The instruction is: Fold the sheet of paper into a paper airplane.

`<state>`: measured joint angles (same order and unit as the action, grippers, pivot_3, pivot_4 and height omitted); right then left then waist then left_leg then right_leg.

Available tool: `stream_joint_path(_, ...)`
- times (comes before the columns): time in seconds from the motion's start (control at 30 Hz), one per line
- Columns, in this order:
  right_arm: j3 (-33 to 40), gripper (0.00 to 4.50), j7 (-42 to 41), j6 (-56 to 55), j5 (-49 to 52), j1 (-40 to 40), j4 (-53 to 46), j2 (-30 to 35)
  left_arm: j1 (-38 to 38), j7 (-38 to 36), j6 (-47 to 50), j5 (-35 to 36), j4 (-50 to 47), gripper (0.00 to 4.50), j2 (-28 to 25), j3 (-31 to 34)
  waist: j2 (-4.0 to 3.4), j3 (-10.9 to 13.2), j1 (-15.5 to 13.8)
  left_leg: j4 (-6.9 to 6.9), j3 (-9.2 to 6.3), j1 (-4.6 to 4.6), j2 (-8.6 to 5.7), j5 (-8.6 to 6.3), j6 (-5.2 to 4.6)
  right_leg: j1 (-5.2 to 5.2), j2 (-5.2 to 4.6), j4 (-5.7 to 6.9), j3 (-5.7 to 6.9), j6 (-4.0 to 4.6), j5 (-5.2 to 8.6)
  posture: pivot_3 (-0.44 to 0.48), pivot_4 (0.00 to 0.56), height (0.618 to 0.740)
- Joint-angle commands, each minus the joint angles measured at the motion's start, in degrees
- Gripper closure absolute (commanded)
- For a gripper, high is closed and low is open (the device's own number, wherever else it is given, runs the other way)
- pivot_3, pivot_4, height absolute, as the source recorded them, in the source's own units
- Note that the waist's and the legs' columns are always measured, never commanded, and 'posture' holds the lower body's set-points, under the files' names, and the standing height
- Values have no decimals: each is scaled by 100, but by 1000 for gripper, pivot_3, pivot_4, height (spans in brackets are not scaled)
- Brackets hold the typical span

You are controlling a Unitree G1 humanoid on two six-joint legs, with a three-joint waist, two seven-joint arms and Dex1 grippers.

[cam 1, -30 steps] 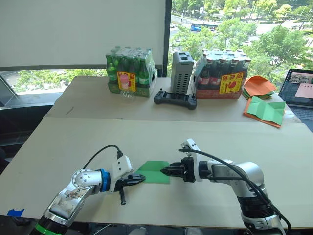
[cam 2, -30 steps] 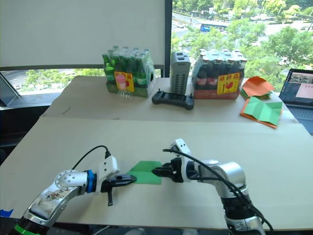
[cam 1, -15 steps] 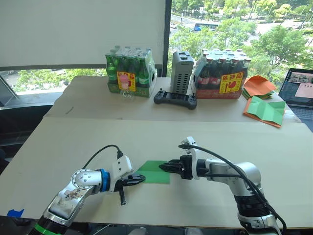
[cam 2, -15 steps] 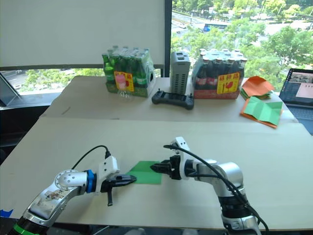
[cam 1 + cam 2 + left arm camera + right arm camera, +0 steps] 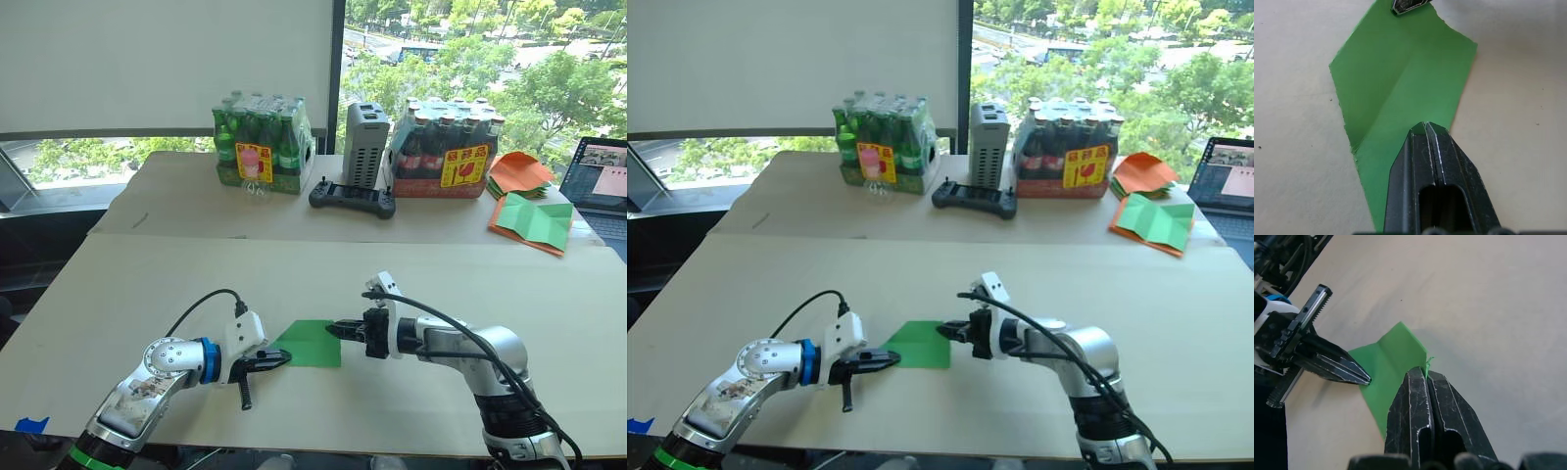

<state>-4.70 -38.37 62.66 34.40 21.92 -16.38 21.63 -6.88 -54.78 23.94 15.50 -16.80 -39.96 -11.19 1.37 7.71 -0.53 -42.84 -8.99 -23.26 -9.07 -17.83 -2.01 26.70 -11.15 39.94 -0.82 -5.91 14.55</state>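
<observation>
The sheet of paper (image 5: 309, 343) is bright green with a crease down its middle and lies flat on the near table. My left gripper (image 5: 285, 358) is shut, and its tip rests on the sheet's near-left corner (image 5: 1400, 73). My right gripper (image 5: 335, 330) reaches in from the right and is shut on the sheet's right edge. A small green corner (image 5: 1426, 363) sticks up between its closed fingers. The two grippers face each other across the paper, about a gripper-width apart.
On the far table stand a pack of green bottles (image 5: 260, 147), a grey box (image 5: 363, 145), a black controller (image 5: 352, 199) and a pack of dark bottles (image 5: 446, 147). Orange and green sheets (image 5: 529, 220) and a laptop (image 5: 600, 176) lie at the far right.
My right gripper's fingers have closed onto the paper's right edge. The left gripper and the sheet have stayed where they were.
</observation>
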Motion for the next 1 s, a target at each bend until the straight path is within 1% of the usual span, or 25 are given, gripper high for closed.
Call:
stream_joint_path(0.03,-389,4489,-385,-910,-292,-214,-513,312,67,-25,86,-144,96,4500,-105,-86,0,0,1,1,0,1,0,-1,-1,-1,0,-2,1,0,0,0,150,675)
stream_joint_path(0.23,-1081,4489,-780,-2313,-1038,-681,-675,772,46,-73,75,-140,121,4500,-145,-84,0,0,2,2,1,2,1,-1,-1,-3,0,-8,1,-1,0,0,150,675)
stream_joint_path(0.43,-1330,4489,-1007,-3629,-1616,-932,-642,866,-1,-144,50,-145,172,4500,-214,-56,0,0,6,3,3,3,3,0,0,-3,4,-9,1,-1,0,0,150,675)
stream_joint_path(0.73,-1431,4489,-1511,-4679,-1890,-1306,-620,998,-54,-227,45,-147,210,4500,-259,-54,0,0,10,3,3,4,3,0,0,-2,6,-8,0,0,0,0,150,675)
stream_joint_path(0.87,-1643,4489,-1680,-5413,-2402,-1443,-432,1218,-97,-251,76,-125,185,4500,-254,-48,0,0,-2,3,3,4,2,0,0,-3,6,-8,0,-1,0,0,150,675)
stream_joint_path(1.0,-1746,4489,-1663,-5782,-2705,-1453,-265,1250,-79,-272,60,-125,181,4500,-270,-39,0,0,-17,3,3,4,1,-1,0,-3,5,-9,1,-1,1,0,150,675)
